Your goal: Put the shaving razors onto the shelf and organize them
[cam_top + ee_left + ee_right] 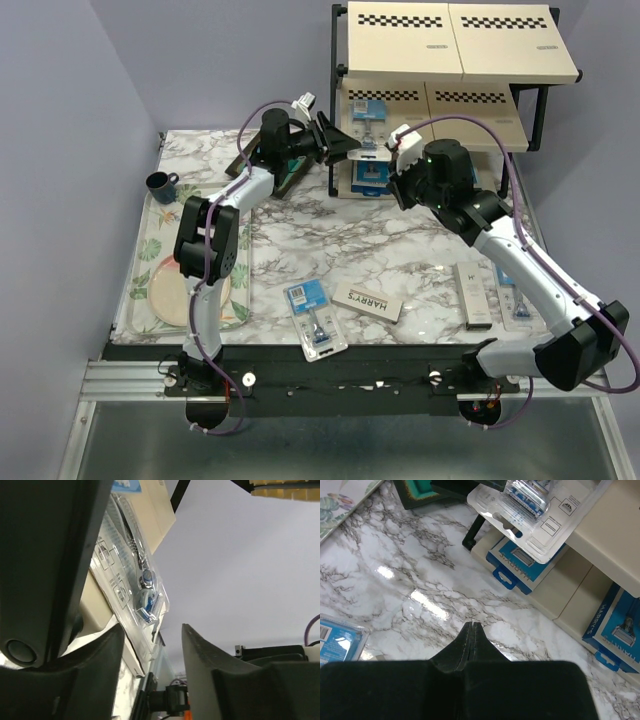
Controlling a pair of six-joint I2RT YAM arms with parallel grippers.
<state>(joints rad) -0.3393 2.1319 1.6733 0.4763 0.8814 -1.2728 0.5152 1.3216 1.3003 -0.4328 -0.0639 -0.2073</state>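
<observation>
Left claw [152, 629]: jaws partly apart with nothing clamped between them, at the front edge of the shelf's middle tier
Right claw [471, 626]: fingers pressed together and empty, over the marble just in front of the bottom tier
Shelf [455, 45]: three tiers, standing at 1 o'clock on the table [340, 240]
Shelf pack [370, 135]: clear blister pack lying on the middle tier; its tab end juts over the front edge, just beside one finger of the left claw; I cannot tell whether they touch
Blue box [520, 565]: flat on the bottom tier, below the shelf pack, with its tab over the board's edge
Second blue box [615, 625]: also on the bottom tier, at 3 o'clock from the first and apart from it
Near pack [315, 318]: blister pack flat on the table at 6 o'clock
HARRY'S box [368, 300]: flat on the table, just at 3 o'clock of the near pack
White box [473, 293]: on the table at 4 o'clock, its length running 12 to 6
Right pack [520, 308]: just at 3 o'clock of the white box, partly under the right arm
Tray [150, 250]: floral, along the table's 9 o'clock side
Cup [160, 183]: dark, at the tray's 12 o'clock end
Frame [285, 175]: dark with a green centre, at 11 o'clock, under the left arm
</observation>
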